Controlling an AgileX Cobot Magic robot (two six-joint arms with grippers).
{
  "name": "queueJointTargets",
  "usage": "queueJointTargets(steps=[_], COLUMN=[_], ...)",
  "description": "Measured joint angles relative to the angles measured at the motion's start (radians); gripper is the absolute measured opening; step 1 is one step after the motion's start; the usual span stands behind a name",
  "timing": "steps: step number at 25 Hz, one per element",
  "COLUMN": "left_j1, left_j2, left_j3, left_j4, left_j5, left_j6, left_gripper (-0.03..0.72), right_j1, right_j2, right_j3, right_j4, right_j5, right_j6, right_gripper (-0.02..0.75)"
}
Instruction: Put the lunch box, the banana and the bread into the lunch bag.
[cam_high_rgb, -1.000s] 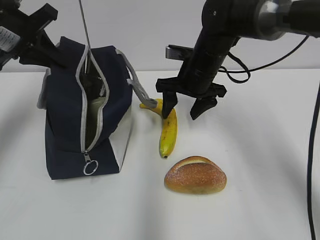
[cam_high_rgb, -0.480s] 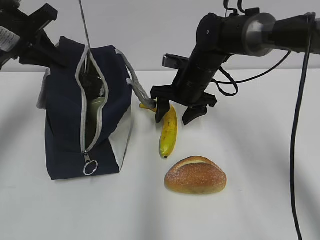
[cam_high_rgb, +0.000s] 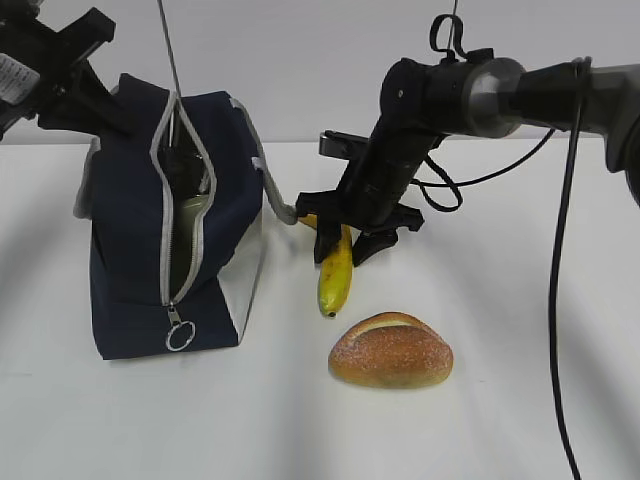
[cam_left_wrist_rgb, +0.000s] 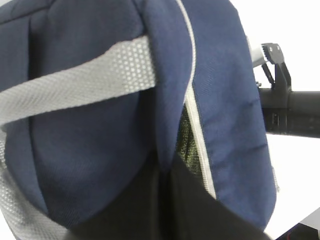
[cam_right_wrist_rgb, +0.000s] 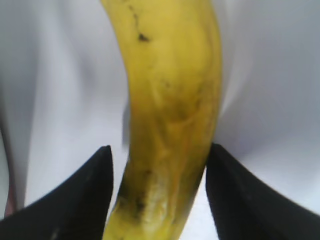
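The navy lunch bag (cam_high_rgb: 130, 230) stands at the left with its zipper open. A pale green shape inside the opening (cam_high_rgb: 190, 215) looks like the lunch box's lid. My left gripper (cam_high_rgb: 95, 100) is shut on the bag's upper edge; in the left wrist view (cam_left_wrist_rgb: 167, 200) its dark jaws pinch a fold of the fabric (cam_left_wrist_rgb: 90, 150). The banana (cam_high_rgb: 336, 275) lies on the table right of the bag. My right gripper (cam_high_rgb: 345, 252) is open and down over its upper half, one finger on each side (cam_right_wrist_rgb: 159, 147) of the banana (cam_right_wrist_rgb: 172, 100). The bread (cam_high_rgb: 391, 351) lies in front.
The bag's grey strap handle (cam_high_rgb: 275, 185) hangs toward the banana's stem end. The zipper's ring pull (cam_high_rgb: 181, 336) hangs at the bag's lower front. A black cable (cam_high_rgb: 560, 300) hangs at the right. The table is white (cam_high_rgb: 520, 400).
My right gripper has come down and a little left, from above the banana to straddling it with its fingertips near the table. The bag, bread and left gripper have not moved.
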Motion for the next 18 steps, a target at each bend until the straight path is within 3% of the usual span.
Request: queueJointTargets(steps=[4,11,18], left_j1=[0.0,0.0,0.0], left_j2=[0.0,0.0,0.0], left_j3=[0.0,0.0,0.0], left_j4=[0.003,0.004,0.003], left_j5=[0.0,0.0,0.0], left_j6=[0.0,0.0,0.0], left_gripper=[-0.003,-0.003,-0.003], right_j1=[0.0,-0.009,-0.079], right_j2=[0.002,0.002,-0.076], right_j3=[-0.006,-0.155,-0.264], right_j4=[-0.029,-0.2,-0.278], right_j5=[0.016,0.209,0.237], right_j6=[0.0,0.0,0.045], right_gripper=[0.32,0.322,0.323])
